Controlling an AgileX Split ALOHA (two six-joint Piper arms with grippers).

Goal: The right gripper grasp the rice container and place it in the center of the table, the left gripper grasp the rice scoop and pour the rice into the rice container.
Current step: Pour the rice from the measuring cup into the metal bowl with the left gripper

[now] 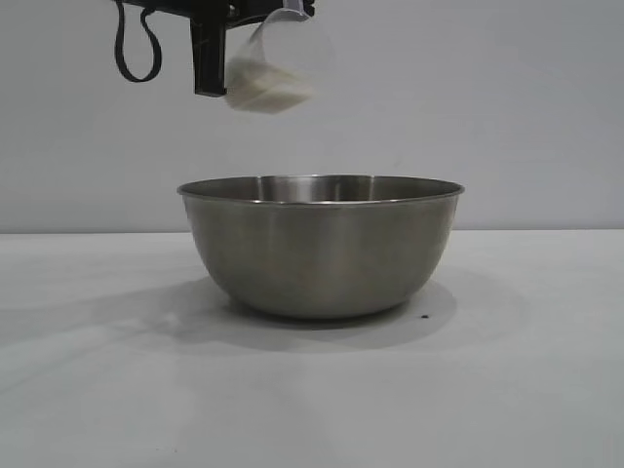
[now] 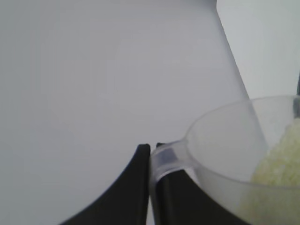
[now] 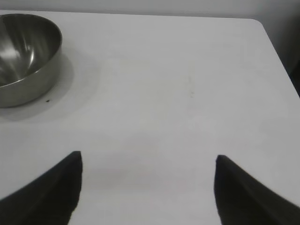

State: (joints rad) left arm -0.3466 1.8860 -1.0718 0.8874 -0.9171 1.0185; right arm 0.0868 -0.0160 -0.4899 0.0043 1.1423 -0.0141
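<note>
The rice container (image 1: 320, 249), a wide steel bowl, stands upright on the white table (image 1: 526, 370) at its middle; it also shows in the right wrist view (image 3: 26, 51). My left gripper (image 1: 210, 83) is shut on the handle of the rice scoop (image 1: 276, 63), held high above the bowl's left part and slightly tilted. White rice (image 1: 265, 88) lies in the scoop. In the left wrist view my left gripper (image 2: 153, 149) pinches the scoop's handle (image 2: 166, 159), with rice (image 2: 281, 161) inside the cup. My right gripper (image 3: 148, 159) is open and empty above bare table, away from the bowl.
A black cable loop (image 1: 136, 49) hangs beside the left gripper. The table's far edge and rounded corner (image 3: 255, 21) show in the right wrist view. A tiny dark speck (image 1: 425, 317) lies on the table by the bowl.
</note>
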